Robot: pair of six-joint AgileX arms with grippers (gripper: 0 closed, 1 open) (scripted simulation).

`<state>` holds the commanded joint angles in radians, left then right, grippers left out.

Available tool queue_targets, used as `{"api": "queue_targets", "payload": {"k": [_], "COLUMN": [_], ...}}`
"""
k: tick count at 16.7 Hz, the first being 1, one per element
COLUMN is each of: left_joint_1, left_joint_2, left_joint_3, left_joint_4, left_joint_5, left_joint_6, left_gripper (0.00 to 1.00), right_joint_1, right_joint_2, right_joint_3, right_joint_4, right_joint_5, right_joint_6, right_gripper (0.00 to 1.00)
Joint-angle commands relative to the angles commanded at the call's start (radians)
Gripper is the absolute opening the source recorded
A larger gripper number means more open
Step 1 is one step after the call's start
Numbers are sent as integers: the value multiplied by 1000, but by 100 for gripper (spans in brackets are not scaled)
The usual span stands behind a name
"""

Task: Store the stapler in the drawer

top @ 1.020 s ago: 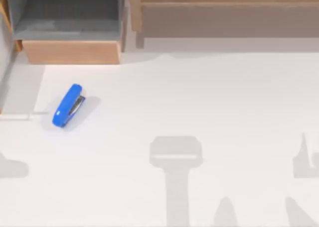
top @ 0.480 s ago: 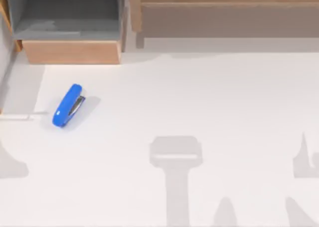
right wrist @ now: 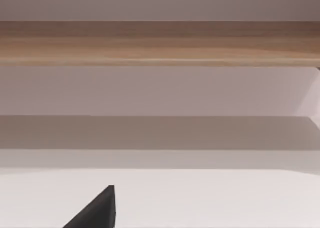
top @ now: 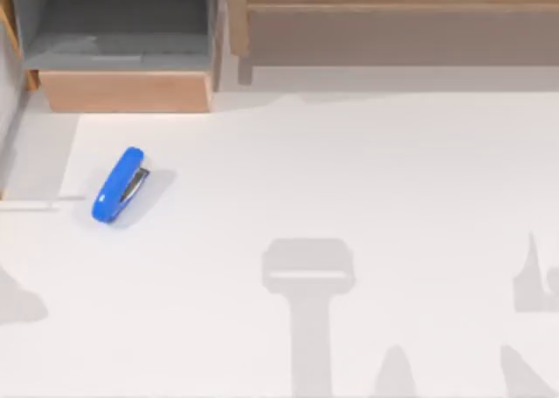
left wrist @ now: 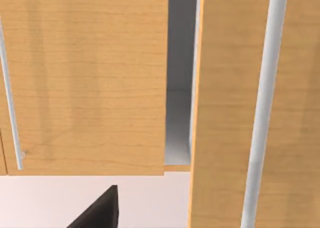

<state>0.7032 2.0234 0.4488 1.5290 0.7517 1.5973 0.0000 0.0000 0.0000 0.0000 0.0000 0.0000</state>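
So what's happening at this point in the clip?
Nothing is being handled yet. The stapler lies on the table near its left side, tilted diagonally, untouched. The drawer stands open at the back left, just beyond the stapler, with nothing visible inside. A dark part of each gripper shows in its own wrist view.

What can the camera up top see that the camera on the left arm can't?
The top view alone has the blue stapler lying on the white table, in front of the open drawer with its grey inside. The left wrist view alone has long silver handles on wooden fronts, and a dark finger. Both show tan wood, grey inner walls and white tabletop.
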Motion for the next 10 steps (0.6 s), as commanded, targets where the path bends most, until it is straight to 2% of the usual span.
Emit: {"api": "queue_targets", "payload": {"k": [5,10], "left_joint_1": [21,-16], "left_joint_2": [-10,-46], "left_joint_3": [-26,-42], "left_joint_4": [15,-29], "left_joint_5": [21,27], "left_joint_6": [1,-28], "left_gripper": [100,100], "right_joint_1": [0,0], "right_joint_2": [0,0], "right_joint_3": [0,0], "right_joint_4": [0,0], "right_joint_5": [0,0], "right_joint_6": [0,0], "right_gripper": [100,100]}}
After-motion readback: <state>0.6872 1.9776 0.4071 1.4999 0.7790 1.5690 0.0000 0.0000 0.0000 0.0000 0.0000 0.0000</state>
